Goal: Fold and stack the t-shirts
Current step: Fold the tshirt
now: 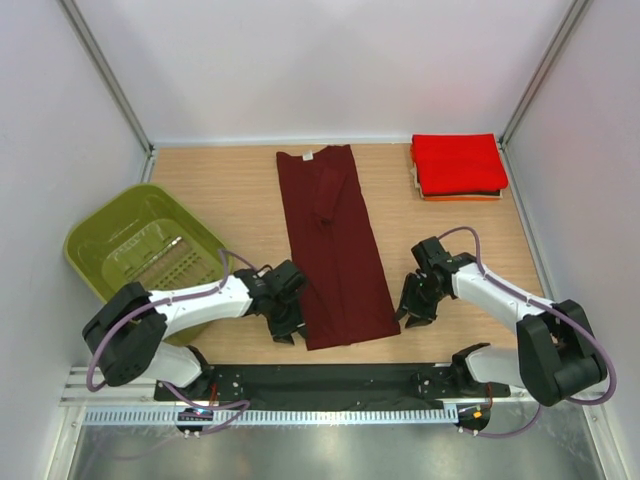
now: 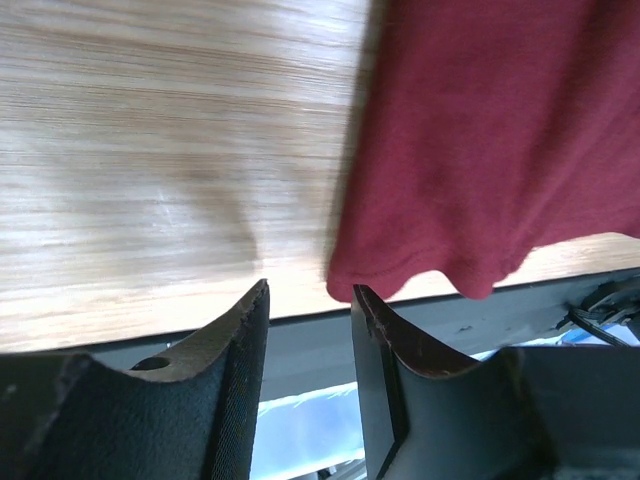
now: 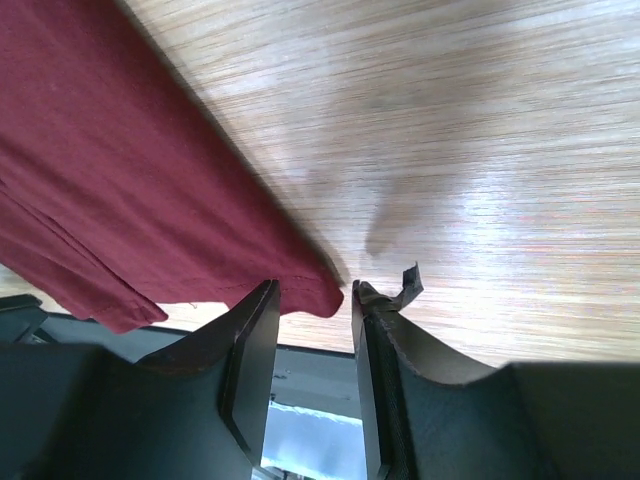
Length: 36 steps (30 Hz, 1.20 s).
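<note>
**Top external view.** Dark maroon cloth t-shirt (image 1: 335, 250) lies flat on the light wooden table (image 1: 230, 190), folded lengthwise into a long strip. Collar end is at the far side, hem end at the near side, between the two arms. Bright red folded t-shirt (image 1: 458, 160) sits in the far right corner, on top of a stack w/ a thin orange folded t-shirt (image 1: 465, 197) showing beneath; the layers under that are too thin to tell apart. Olive-green plastic basket (image 1: 90, 235) stands at the left edge. Left gripper (image 1: 286, 330) is at the hem's left corner, right gripper (image 1: 413, 315) just beside the hem's right corner. Jaw gap can't be read from here.

**Left wrist view.** Left gripper (image 2: 308, 300): jaws partly spread, nothing between them, no hold. Maroon t-shirt (image 2: 490, 140) fills the upper right; its hem corner hangs just beside the tip of one finger (image 2: 385, 335). Contact: cannot tell. Table (image 2: 150, 150) elsewhere.

**Right wrist view.** Right gripper (image 3: 315, 300): jaws apart, approx. same gap. Maroon t-shirt (image 3: 120, 180) is at the left; its hem corner reaches into the gap at the fingertips (image 3: 255, 325). Cloth is not pinched. Table (image 3: 480, 150) at the right.
</note>
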### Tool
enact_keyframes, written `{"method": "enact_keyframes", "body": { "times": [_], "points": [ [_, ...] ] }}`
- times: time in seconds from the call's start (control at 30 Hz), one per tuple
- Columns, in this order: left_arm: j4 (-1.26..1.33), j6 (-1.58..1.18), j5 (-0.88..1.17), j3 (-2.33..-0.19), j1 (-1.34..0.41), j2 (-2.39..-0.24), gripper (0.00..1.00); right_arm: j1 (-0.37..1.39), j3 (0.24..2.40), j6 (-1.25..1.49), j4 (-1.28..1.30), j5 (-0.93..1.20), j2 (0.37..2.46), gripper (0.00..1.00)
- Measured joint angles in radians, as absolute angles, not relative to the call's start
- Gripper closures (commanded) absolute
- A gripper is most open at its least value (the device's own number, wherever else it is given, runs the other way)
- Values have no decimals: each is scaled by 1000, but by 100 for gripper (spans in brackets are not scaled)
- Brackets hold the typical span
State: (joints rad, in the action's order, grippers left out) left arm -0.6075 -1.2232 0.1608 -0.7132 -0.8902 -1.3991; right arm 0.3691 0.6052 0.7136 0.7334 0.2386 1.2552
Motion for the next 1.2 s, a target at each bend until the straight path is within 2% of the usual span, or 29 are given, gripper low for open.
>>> {"method": "enact_keyframes", "body": {
  "times": [0.47,0.53,0.57,0.6,0.63,0.67,0.7,0.77,1.2],
  "points": [
    [-483,-1295,188,-663,-915,-1419,65,369,551,711,706,257,1259,64],
    [-480,-1300,188,-663,-917,-1428,71,369,548,712,700,266,1259,66],
    [-479,-1302,187,-663,-918,-1434,74,369,546,712,697,270,1258,70],
    [-478,-1303,189,-663,-919,-1439,85,369,543,713,694,275,1258,74],
    [-478,-1308,189,-663,-920,-1441,92,369,540,714,689,277,1257,79],
    [-477,-1308,187,-663,-921,-1442,96,369,538,714,685,278,1257,89],
    [-478,-1306,187,-663,-922,-1443,100,369,537,713,682,278,1257,94],
    [-479,-1304,187,-664,-923,-1443,100,369,537,717,679,279,1251,99],
    [-545,-1304,183,-748,-923,-1404,100,369,588,721,746,245,1158,99]
  ]
}}
